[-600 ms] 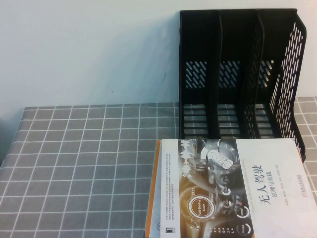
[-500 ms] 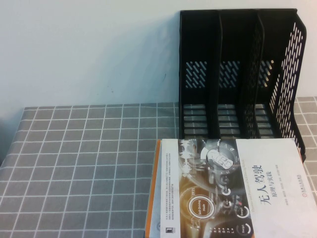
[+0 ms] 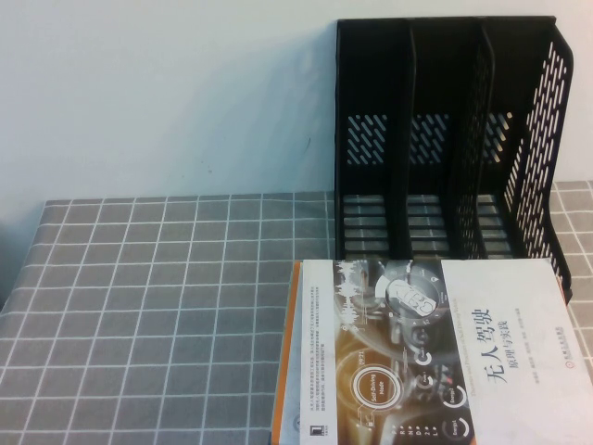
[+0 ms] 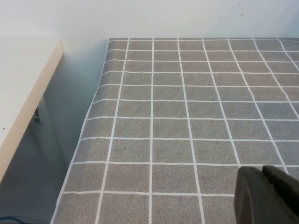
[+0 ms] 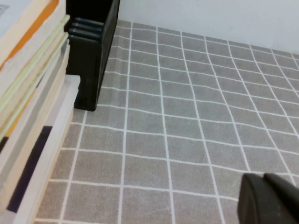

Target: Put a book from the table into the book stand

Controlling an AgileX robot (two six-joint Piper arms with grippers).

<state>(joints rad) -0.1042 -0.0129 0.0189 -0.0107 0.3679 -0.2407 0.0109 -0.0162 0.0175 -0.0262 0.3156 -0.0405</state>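
Note:
The book [image 3: 426,352], with dark dashboard art, orange circles, a white band with a blue title and an orange spine, lies flat at the front right of the table [image 3: 167,306]. The black book stand [image 3: 445,139] stands upright just behind it, its three compartments empty. Neither gripper shows in the high view. My left gripper [image 4: 264,186] is shut and empty, low over bare cloth near the table's left edge. My right gripper [image 5: 266,191] is shut and empty over bare cloth, apart from the book stand's corner [image 5: 91,56].
In the right wrist view a stack of several books [image 5: 28,107] stands beside the stand's base. A white wall runs behind the table. A white shelf [image 4: 23,79] stands off the table's left edge.

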